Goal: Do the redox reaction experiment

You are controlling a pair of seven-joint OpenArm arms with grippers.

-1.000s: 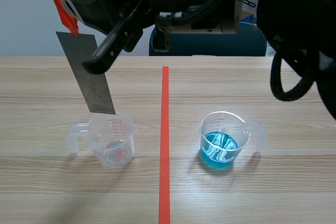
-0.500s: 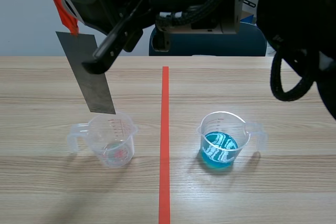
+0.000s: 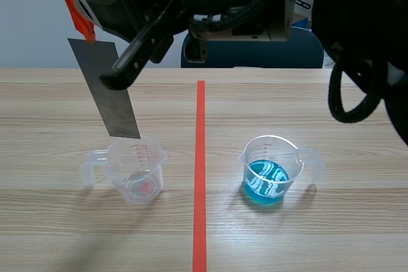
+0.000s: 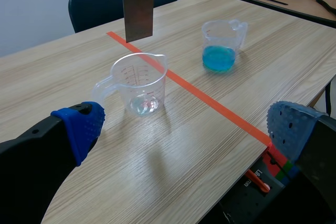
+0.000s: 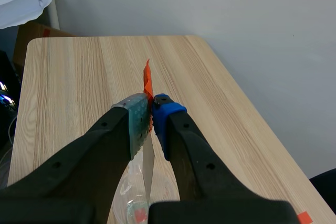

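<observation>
my right claw (image 5: 150, 109) clamped on metal strip (image 3: 105, 87) at orange tab (image 3: 73, 7), upper left of scene frame. strip hangs above clear beaker (image 3: 135, 169). looks thin, stiff, light, slick: hold tab end only. left claw (image 4: 186, 127) spread wide, holds nothing.

You have the right claw (image 5: 151, 111) clamped on a thin metal strip (image 5: 148, 166) seen edge-on, its orange tag (image 5: 147, 80) poking out ahead, above a clear cup (image 5: 137, 209) on the wooden surface (image 5: 79, 77).
</observation>
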